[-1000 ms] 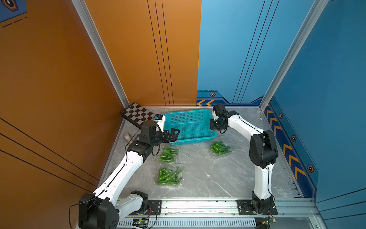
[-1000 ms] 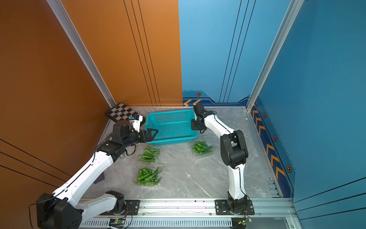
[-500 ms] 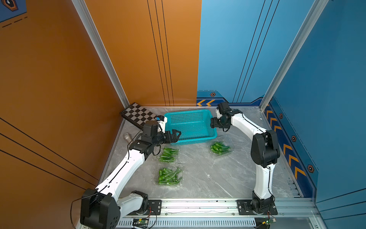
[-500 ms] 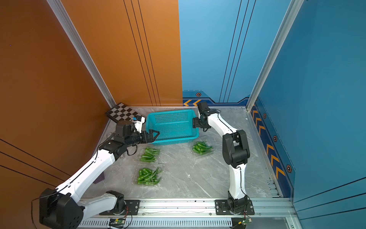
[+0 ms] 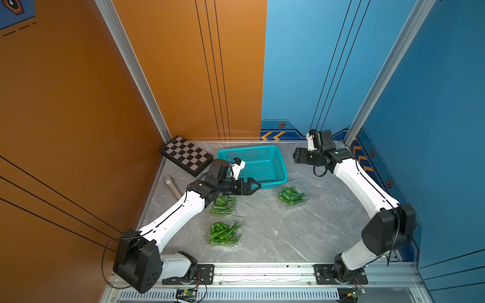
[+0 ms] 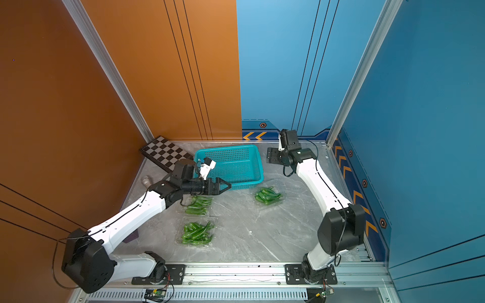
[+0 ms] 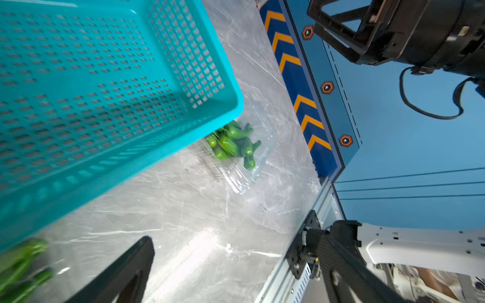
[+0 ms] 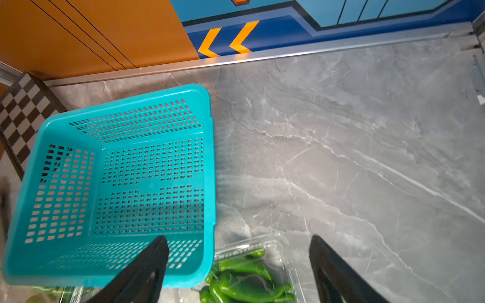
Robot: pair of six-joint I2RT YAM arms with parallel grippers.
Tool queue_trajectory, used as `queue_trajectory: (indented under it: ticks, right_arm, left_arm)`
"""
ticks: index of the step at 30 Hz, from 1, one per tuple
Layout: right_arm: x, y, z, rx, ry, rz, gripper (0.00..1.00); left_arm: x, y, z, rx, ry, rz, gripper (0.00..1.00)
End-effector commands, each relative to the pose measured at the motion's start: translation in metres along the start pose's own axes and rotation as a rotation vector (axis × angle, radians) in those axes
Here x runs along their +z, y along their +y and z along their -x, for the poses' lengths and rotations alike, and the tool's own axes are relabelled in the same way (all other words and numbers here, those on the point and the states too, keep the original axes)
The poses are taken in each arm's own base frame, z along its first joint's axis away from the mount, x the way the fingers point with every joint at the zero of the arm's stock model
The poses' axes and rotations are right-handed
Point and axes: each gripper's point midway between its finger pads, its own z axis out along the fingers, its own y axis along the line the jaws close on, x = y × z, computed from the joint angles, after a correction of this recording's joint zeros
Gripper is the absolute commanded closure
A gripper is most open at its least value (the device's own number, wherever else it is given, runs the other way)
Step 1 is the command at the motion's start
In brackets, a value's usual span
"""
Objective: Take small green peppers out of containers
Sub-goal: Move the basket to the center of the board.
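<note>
- At the far left we saw a checkerboard against the back corner, and a tube lying on the table in front of it.
- The left claw hung above the table by the basket's front wall. Its jaws stood wide apart and held nothing.
- Partly under that arm lay the left box, clear plastic with peppers inside.
- Just in front of it lay the front box, also holding a heap of peppers.
- The basket stood at the back middle of the table.
- The right box sat just beside the basket's front right corner, with peppers inside it too.
- We could not tell whether any box lid was shut.
- The right claw hung in the air to the right of the basket, apart from it. In the right wrist view its jaws were spread wide, with nothing between them.
</note>
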Motion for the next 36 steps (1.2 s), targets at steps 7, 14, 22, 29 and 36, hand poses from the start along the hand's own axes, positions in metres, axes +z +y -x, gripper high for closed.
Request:
queue_trajectory:
  ticks: [7, 14, 22, 29, 36]
  right_arm:
    - [-0.021, -0.033, -0.097, 0.170, 0.107, -0.011, 0.16]
    - [-0.015, -0.046, -0.132, 0.257, 0.151, 0.013, 0.16]
    - [-0.009, -0.065, -0.125, 0.371, 0.107, 0.051, 0.16]
    - [0.009, -0.064, -0.121, 0.418, 0.127, 0.104, 0.17]
    - [0.024, -0.064, -0.116, 0.433, 0.132, 0.126, 0.19]
  left_arm:
    - [0.049, -0.029, -0.038, -0.017, 0.178, -0.034, 0.03]
    - [0.080, -0.014, -0.046, -0.095, 0.157, -0.102, 0.06]
    - [0.110, 0.012, -0.047, -0.146, 0.148, -0.067, 0.18]
    - [0.118, 0.033, -0.053, -0.185, 0.162, -0.024, 0.25]
    - [0.120, 0.055, -0.062, -0.223, 0.166, 0.033, 0.33]
